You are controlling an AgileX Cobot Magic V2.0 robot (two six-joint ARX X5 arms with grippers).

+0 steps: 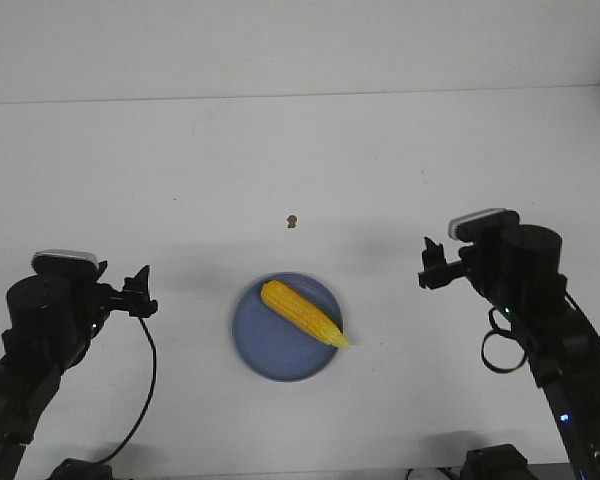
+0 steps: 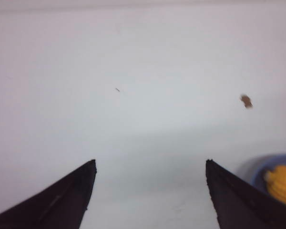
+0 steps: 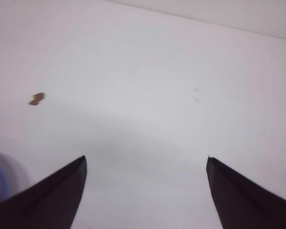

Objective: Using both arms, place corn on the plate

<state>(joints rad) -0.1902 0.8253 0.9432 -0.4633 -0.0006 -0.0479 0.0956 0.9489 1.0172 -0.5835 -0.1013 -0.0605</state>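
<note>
Corn seen diagonal on plate, lower centre; left tool and right tool spread apart, nothing held.

We find the plate near the middle of the surface, toward its front edge. On it lies the corn, set slantwise, its thick end toward ten o'clock and its tip at four o'clock, reaching the rim. At twelve o'clock from the plate, well apart, sits a small speck. At nine o'clock from the plate we see the left gripper, and at three o'clock the right gripper, both clear of the plate.
</note>
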